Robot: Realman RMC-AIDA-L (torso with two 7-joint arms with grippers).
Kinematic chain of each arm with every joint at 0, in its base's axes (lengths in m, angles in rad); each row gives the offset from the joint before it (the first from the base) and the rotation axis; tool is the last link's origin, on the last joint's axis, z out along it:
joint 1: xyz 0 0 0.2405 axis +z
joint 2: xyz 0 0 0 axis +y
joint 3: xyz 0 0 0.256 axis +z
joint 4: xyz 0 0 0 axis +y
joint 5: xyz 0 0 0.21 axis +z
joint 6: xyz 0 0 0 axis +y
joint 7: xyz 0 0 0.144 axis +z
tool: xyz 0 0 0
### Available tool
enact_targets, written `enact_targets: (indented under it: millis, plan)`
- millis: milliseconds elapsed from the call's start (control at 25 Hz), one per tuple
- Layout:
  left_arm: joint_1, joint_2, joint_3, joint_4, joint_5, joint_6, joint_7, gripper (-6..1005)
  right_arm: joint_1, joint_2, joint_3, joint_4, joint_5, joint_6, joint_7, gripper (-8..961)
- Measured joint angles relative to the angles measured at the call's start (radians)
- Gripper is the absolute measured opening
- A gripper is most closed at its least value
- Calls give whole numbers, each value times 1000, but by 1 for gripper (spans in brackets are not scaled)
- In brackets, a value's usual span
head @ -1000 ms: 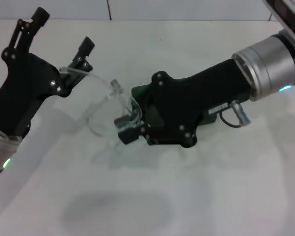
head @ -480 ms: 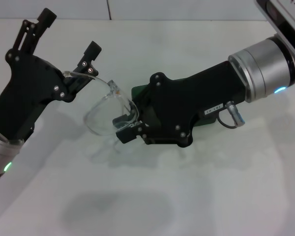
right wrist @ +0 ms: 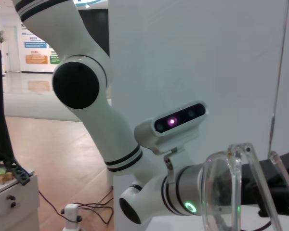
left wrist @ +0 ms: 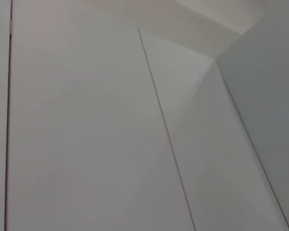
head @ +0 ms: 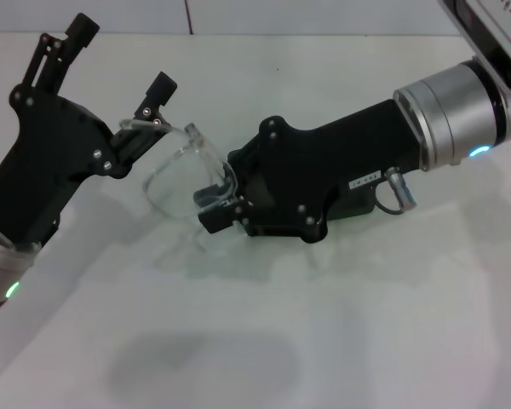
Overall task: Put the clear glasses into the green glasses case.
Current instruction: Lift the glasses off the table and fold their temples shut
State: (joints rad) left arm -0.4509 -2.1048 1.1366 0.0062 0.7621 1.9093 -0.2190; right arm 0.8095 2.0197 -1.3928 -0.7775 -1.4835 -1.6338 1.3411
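I can't read any text here. The small white label (head: 363, 181) on my right arm carries print too tiny to make out, and the orange signs (right wrist: 35, 52) on the far wall, at ten o'clock in the right wrist view, stay illegible.

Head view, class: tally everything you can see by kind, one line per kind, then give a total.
Clear glasses: 1
Green glasses case, mostly hidden under the right arm: 1
Grippers: 2, the left gripper and the right gripper
White table: 1
Total: 5
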Motion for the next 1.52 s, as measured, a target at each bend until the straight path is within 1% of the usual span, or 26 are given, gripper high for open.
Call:
enact_targets:
  millis: [400, 680, 960, 1080, 1240, 1520]
  plan:
    - [2, 0, -2, 0, -3, 4, 2, 895, 0, 0, 0, -10, -3, 3, 0, 125]
    - [-1, 2, -8, 0, -11, -7, 7, 895, -6, -2, 0, -18, -4, -33, -13, 126]
    - [5, 5, -10, 0, -23, -31, 12, 895, -39, -2, 0, -66, 0, -49, -37, 127]
    - [3, 5, -10, 0, -26, -53, 12, 895, -42, 0, -2, -74, -3, -49, -47, 127]
    - [-2, 2, -11, 0, -26, -54, 10, 895, -30, 1, -8, -56, -8, -34, -63, 128]
    - [-10, -2, -4, 0, -15, -11, 3, 895, -15, 7, -39, -25, -11, 17, -90, 129]
